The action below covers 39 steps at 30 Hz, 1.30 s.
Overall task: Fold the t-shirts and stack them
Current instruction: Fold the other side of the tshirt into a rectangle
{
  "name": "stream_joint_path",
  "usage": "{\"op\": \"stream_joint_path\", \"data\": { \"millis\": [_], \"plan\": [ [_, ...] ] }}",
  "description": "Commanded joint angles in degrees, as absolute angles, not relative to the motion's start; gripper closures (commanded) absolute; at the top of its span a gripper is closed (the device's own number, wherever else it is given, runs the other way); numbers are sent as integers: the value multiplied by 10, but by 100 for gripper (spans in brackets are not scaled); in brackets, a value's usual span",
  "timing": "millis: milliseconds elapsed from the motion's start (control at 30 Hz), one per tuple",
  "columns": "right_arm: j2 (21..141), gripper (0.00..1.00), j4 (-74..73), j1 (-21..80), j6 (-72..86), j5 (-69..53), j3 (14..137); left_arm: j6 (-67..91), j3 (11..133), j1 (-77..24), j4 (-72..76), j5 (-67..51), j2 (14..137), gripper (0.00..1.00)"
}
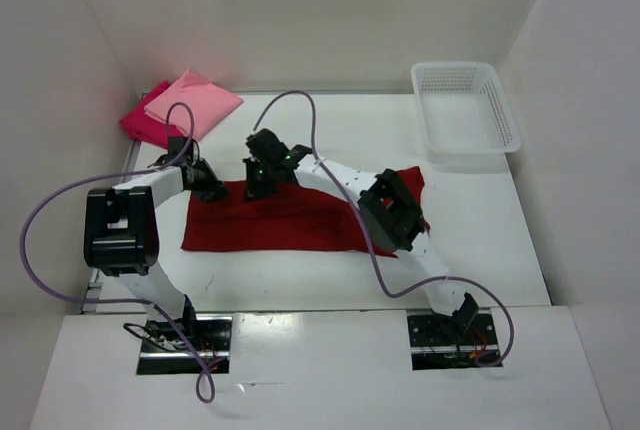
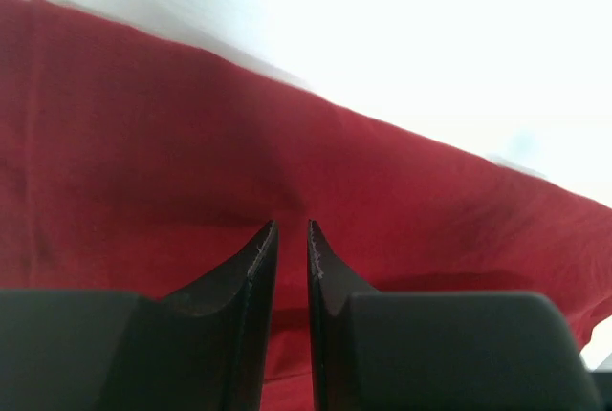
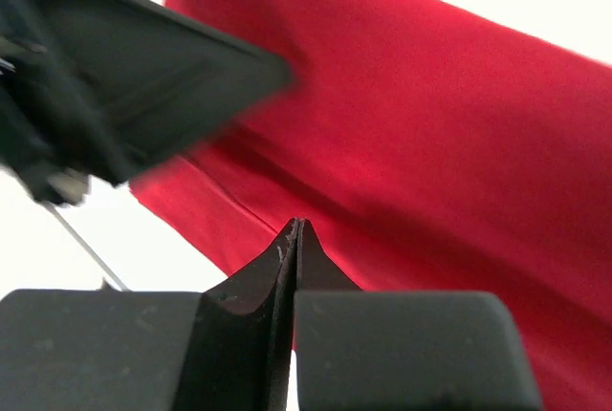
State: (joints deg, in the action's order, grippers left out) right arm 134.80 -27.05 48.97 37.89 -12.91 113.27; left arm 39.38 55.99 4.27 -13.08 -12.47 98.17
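A dark red t-shirt [image 1: 300,225] lies as a long flat strip across the middle of the table. My left gripper [image 1: 213,188] hangs over its far-left corner. In the left wrist view its jaws [image 2: 292,225] stand a narrow gap apart, with the red cloth [image 2: 143,143] showing through and nothing visibly pinched. My right gripper [image 1: 257,188] is at the shirt's far edge, just right of the left one. It [image 3: 296,223] is shut with no cloth between the fingers, just above the shirt [image 3: 430,124]. A folded light pink t-shirt [image 1: 195,102] lies on a crimson-magenta t-shirt [image 1: 138,125] at the back left.
A white lattice basket [image 1: 456,68] stands at the back right. White walls close in the table on the left, back and right. A blurred black part of the left arm [image 3: 143,76] shows close by in the right wrist view. Purple cables loop from both arms.
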Motion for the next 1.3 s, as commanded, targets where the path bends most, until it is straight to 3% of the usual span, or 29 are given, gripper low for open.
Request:
{"op": "stream_joint_path", "data": {
  "millis": [0,467,800,967,1100,1267],
  "plan": [
    [1396,100,-285,508,385,-127,1230,386,571,53,-112,-130,984,75],
    [1428,100,-330,568,356,-167,1275,381,566,69,-101,-130,1001,75],
    [1345,99,-301,603,351,-166,1148,386,566,75,-96,-130,995,75],
    [1248,99,-287,555,345,-154,1092,386,560,75,-102,-130,934,75],
    [1172,99,-230,471,356,-154,969,386,532,67,-102,-135,870,75],
    [1166,99,-217,406,361,-141,900,406,513,20,-97,-135,846,75]
  ]
}}
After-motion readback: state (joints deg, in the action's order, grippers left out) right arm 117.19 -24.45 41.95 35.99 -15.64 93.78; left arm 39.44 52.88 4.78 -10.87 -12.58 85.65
